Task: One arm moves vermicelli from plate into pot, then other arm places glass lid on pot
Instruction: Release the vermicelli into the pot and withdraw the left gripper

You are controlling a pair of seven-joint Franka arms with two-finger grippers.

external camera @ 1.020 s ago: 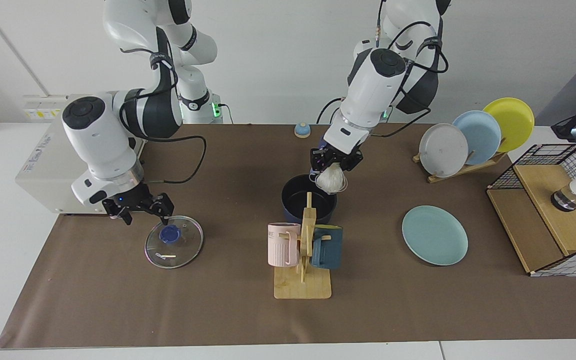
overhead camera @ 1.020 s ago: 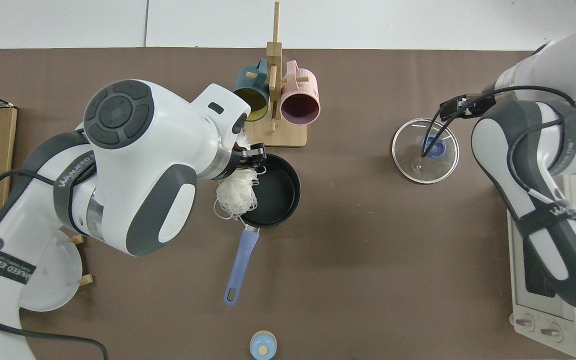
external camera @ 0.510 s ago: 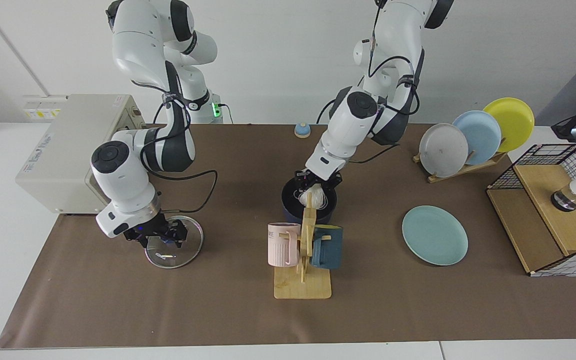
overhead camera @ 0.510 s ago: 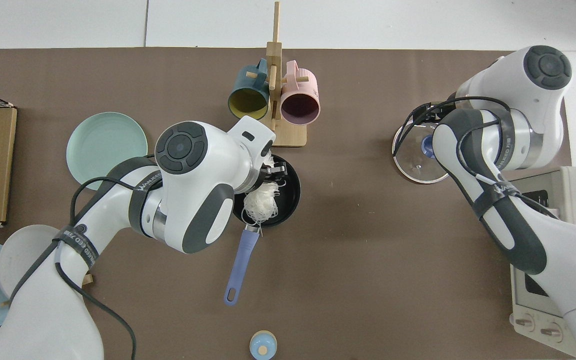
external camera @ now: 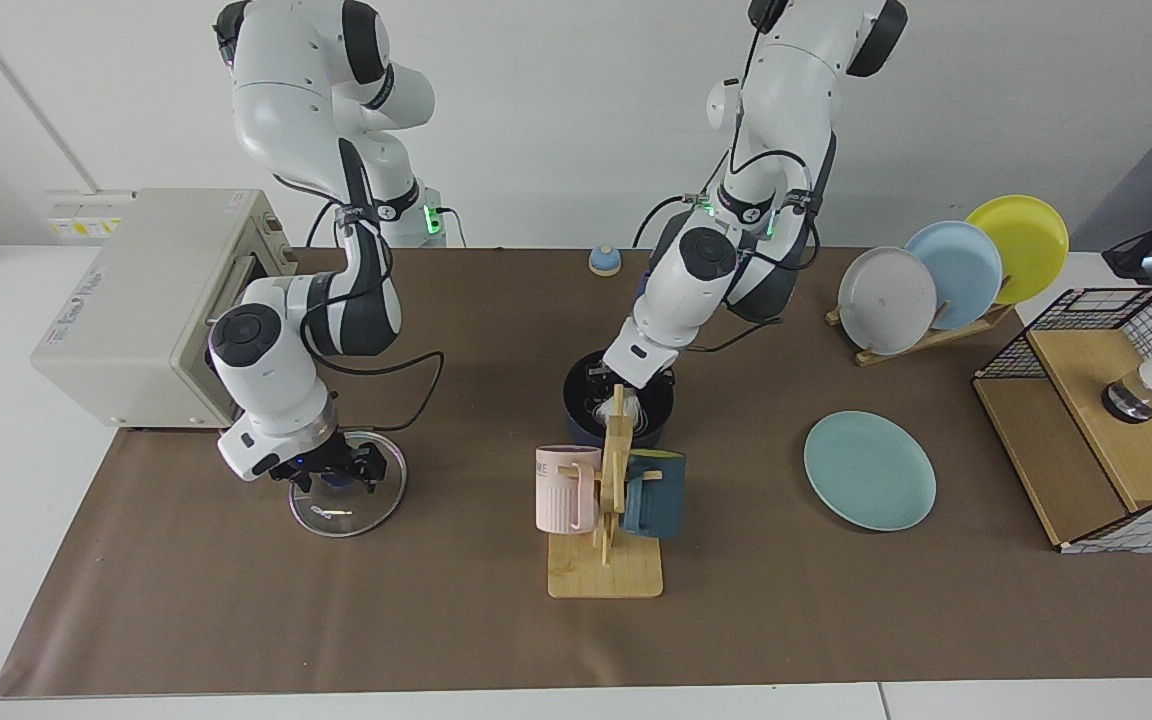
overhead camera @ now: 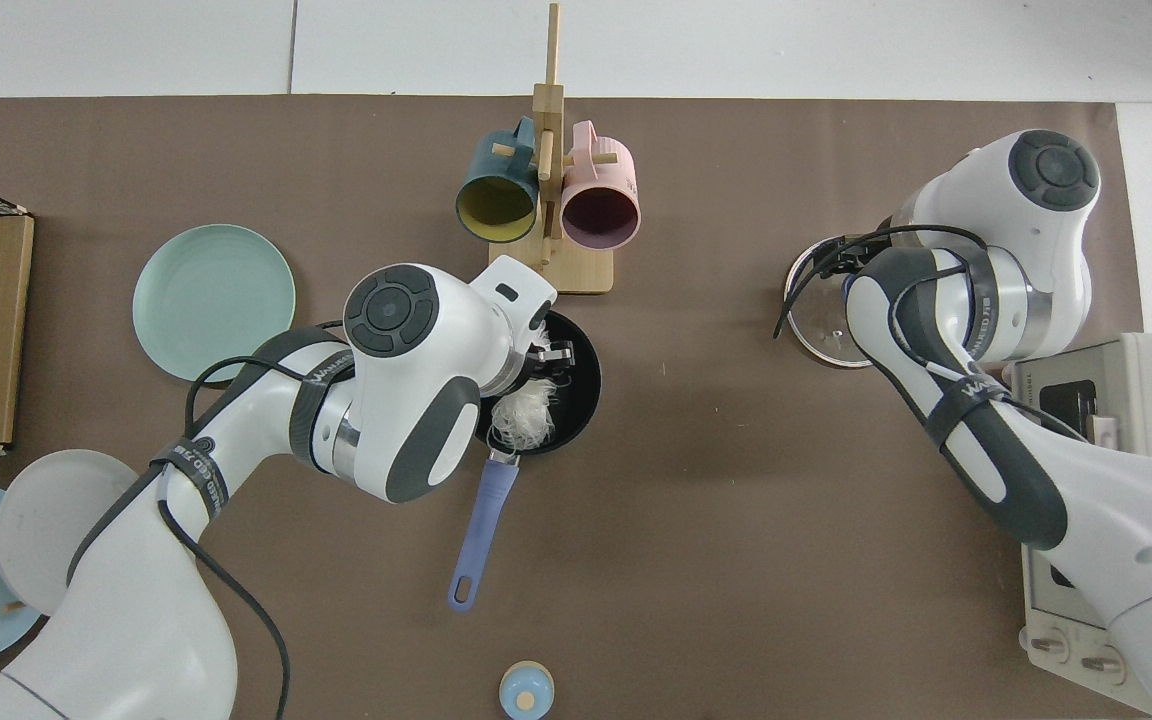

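Inside the pot (overhead camera: pixel 576 385), the left gripper (overhead camera: pixel 543 358) pinches the vermicelli (overhead camera: pixel 526 420).

Robotics lab staged as a kitchen: two fixed arms, a brown-covered table (external camera: pixel 236 620), a bare white wall, a toaster oven (external camera: pixel 136 300) behind the right claw (external camera: pixel 331 478).

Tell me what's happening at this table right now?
The left gripper is down inside the pot, lowering the vermicelli into it; the plate lies bare. The right gripper sits low over the glass lid, at its knob, with the lid flat on the table.
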